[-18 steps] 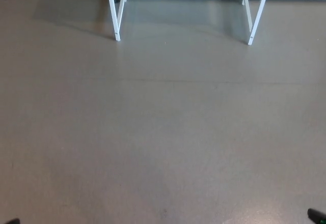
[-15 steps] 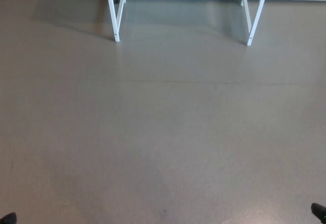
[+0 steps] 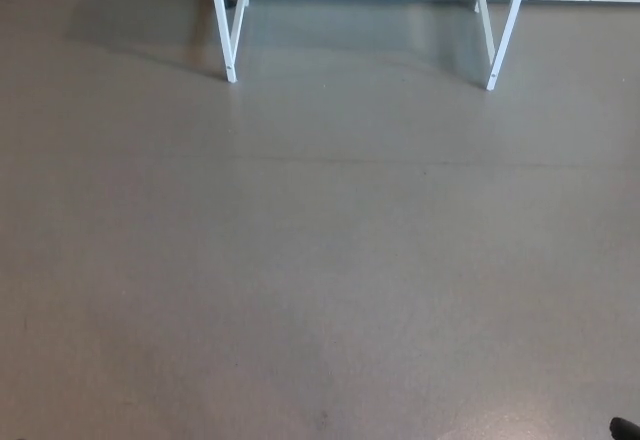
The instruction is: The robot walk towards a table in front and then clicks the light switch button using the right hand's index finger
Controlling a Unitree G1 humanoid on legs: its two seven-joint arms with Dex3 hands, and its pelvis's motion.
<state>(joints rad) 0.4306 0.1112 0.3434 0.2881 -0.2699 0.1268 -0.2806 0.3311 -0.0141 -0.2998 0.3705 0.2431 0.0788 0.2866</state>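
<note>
One small black bit point(image 3: 625, 427) shows at the bottom right corner, maybe the right hand; I cannot tell its fingers. The table legs point(image 3: 229, 30) stand far across the bare floor point(image 3: 320, 260), so walking comes first. No switch shows.

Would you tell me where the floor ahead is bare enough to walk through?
The grey floor is bare from the near edge up to the two white table legs. Between those legs it is open but narrower. A dark tip shows bottom right.
</note>
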